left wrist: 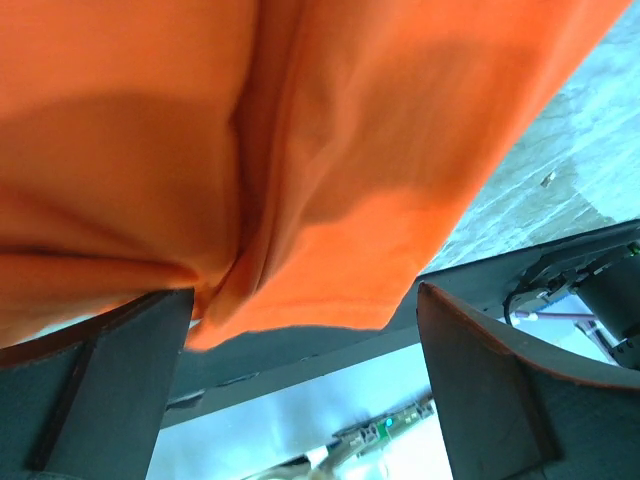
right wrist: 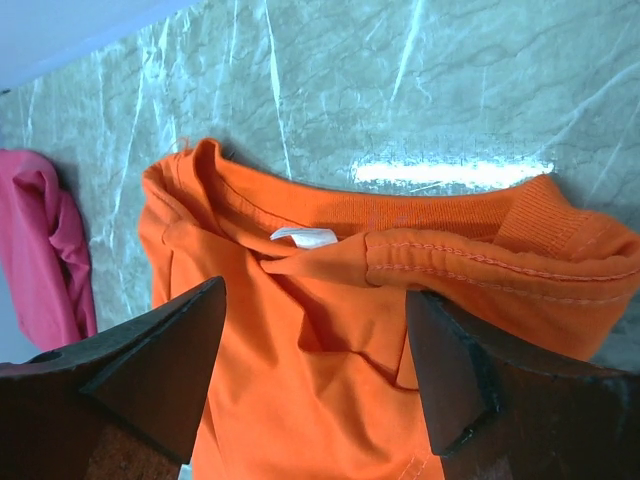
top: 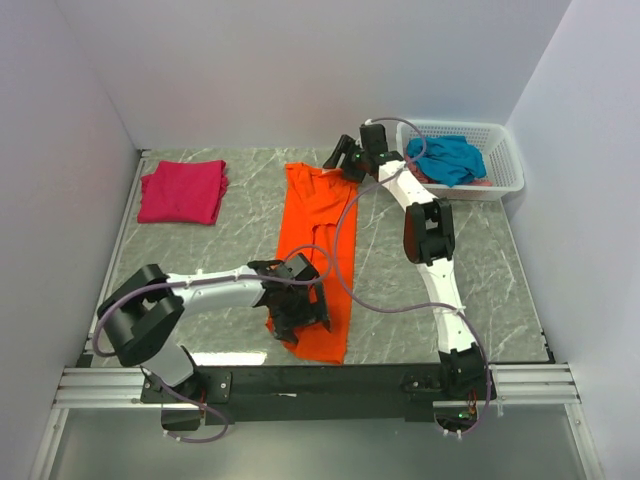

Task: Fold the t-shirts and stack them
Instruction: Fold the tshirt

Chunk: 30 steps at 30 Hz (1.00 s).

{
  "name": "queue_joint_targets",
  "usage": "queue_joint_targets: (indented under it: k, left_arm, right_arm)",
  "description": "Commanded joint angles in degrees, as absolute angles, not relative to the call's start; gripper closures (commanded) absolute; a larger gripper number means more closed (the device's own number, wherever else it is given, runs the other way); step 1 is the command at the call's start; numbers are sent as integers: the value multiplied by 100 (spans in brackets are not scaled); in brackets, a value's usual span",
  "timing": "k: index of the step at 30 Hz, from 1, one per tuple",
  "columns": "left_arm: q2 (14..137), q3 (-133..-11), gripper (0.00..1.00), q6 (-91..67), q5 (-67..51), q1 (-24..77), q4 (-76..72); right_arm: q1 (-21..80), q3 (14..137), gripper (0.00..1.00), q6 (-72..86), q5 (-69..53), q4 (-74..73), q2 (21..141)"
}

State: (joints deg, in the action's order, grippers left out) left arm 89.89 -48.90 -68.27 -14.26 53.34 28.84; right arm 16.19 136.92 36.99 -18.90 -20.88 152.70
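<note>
Top external, teal t-shirt [top: 450,158] in basket [top: 509,168], left pincer [left wrist: 305,300] spread, right pincer [right wrist: 315,290] spread

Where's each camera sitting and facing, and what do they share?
Top external: above, behind the bases, looking down on the table; left gripper and right gripper show.
Left wrist: low at the hem of the orange t-shirt, facing the base rail; own fingers show.
Right wrist: above its collar, pink t-shirt at left; own fingers show.
Shared: all see the orange t-shirt.
</note>
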Motion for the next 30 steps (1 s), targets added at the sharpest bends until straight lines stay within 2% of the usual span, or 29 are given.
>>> queue_joint_targets:
  k: [1,7,11,14,18,22,25,26,29,30]
  left_arm:
    - [8360,-4878,1,-6802,-765,5370,3444]
    - [7402,-4414,1,-7040,-730,5388,3963]
    - [7006,-4131,0,-7180,-344,5221,4122]
    - [6803,-3789,1,-7259,-115,4556,4166]
    - [6162,-3191,1,-7067,-578,3886,3377]
    - [5950,-2857,1,-6847,-695,3560,3287]
    - [6038,-2699,8,-6601,-834,3367,3147]
    - [6134,-2646,16,-6531,-913,3340,3051]
    - [6354,-2470,32,-6338,-1405,3322,2576]
    - [6485,-2435,44,-6267,-1519,3322,2479]
  right_arm:
    - [1635,13939,21,3463,-1828,-1968,14881]
    - [1643,13800,19,3094,-1898,-2074,14178]
    - [1679,13080,15,2691,-2022,-2214,13256]
    - [1810,12088,12,2313,-1776,-2390,12395]
    - [2100,9545,11,2223,-994,-1926,10972]
    - [2328,7729,12,2732,-1133,-1337,9654]
    - [2548,6691,13,2882,-915,-1064,9029]
    - [2688,6523,13,2970,-731,-1142,8913]
    - [2873,6013,13,3102,-371,-1326,8500]
    - [2891,5785,13,3111,-334,-1345,8395]
